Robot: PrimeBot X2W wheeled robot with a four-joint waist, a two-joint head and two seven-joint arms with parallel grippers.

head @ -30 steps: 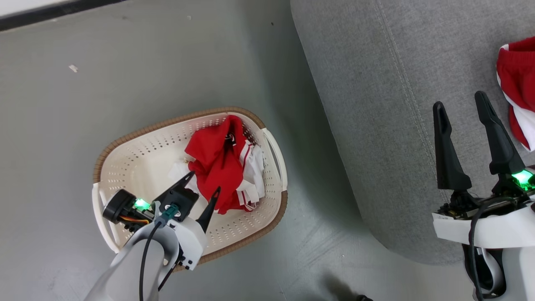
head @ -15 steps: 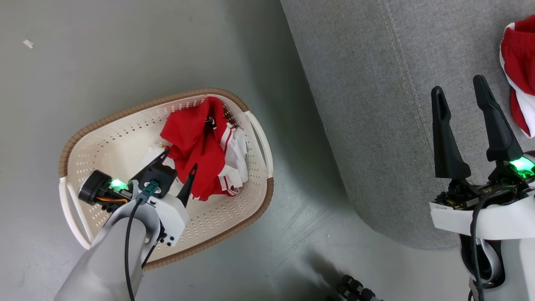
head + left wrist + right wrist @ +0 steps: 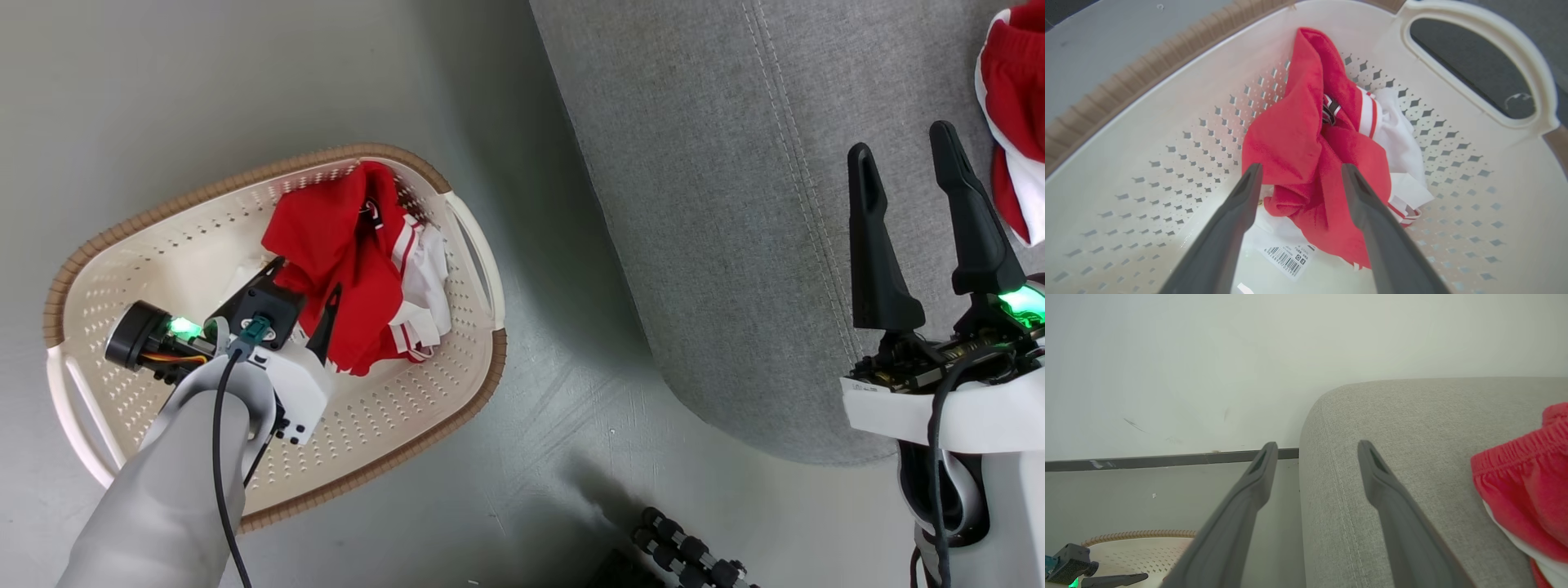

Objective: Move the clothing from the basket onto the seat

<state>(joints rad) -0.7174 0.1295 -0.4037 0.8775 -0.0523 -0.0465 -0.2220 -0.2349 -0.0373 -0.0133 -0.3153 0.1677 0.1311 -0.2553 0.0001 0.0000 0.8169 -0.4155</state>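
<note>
Grey floor [image 3: 245, 82] bears the basket [image 3: 392, 408] of clothing [image 3: 343, 269], barcode label [image 3: 1287, 255] illegible; left claw [image 3: 1302, 167], right claw [image 3: 900, 140] gape.

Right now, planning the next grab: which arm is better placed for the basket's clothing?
Left: the left claw, open, is in the basket at the clothing; the right claw is over the seat.

Clothing [image 3: 343, 253]: bright red, striped and trimmed in white, marked with a small dark emblem.
Basket [image 3: 408, 408]: cream-white, perforated in rows; rim brown, woven-look.
Seat [image 3: 718, 204]: grey, seamed in paler stitching.
Floor [image 3: 204, 82]: plain grey-green.
</note>
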